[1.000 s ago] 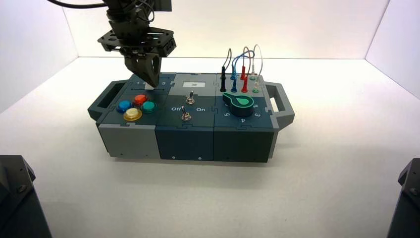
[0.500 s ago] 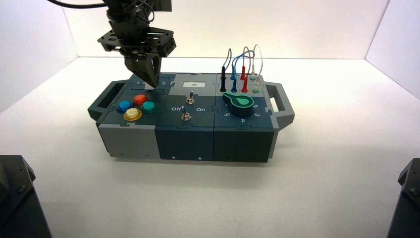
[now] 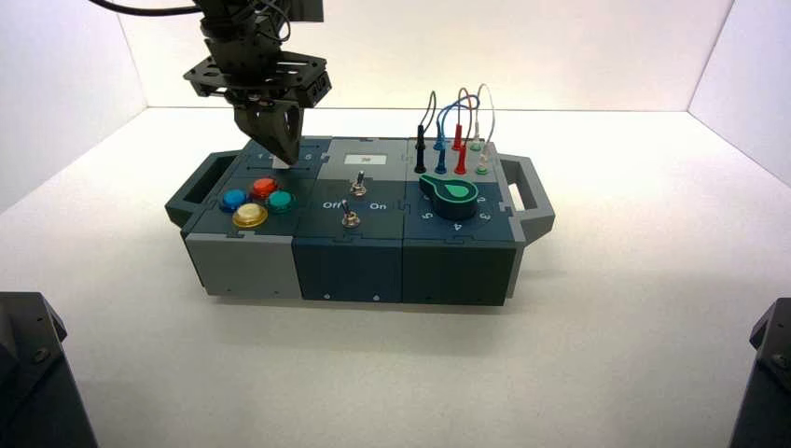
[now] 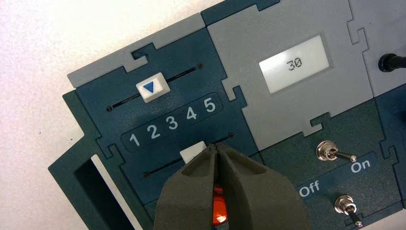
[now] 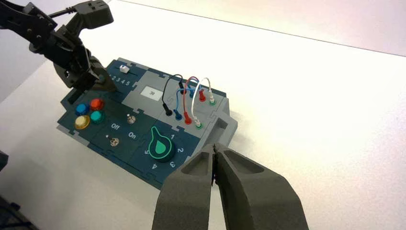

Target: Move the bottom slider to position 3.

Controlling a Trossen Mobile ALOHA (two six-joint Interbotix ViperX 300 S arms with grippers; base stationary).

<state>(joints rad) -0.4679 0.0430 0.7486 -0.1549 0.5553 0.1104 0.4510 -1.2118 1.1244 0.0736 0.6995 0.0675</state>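
Note:
The bottom slider [image 4: 193, 152], a small white knob on a thin dark track, sits on the box's dark blue slider panel below the printed row 1 to 5. Its visible part lies about level with the gap between position 3 [image 4: 172, 123] and the 4. My left gripper [image 4: 215, 147] is shut, and its fingertips rest against the knob's side towards the 5, hiding that side. In the high view the left gripper [image 3: 283, 157] points down at the box's back left. My right gripper [image 5: 214, 148] is shut and empty, held off to the right of the box.
The twin white knob [image 4: 153, 87] with a blue triangle sits on the upper track at about 3. A grey display [image 4: 295, 63] reads 30. Two metal toggle switches [image 4: 330, 153] stand by Off and On. Coloured buttons [image 3: 256, 201], a green dial [image 3: 454, 194] and plugged wires [image 3: 457, 131] fill the box.
The left gripper has stayed still over the slider panel. The right arm has not moved.

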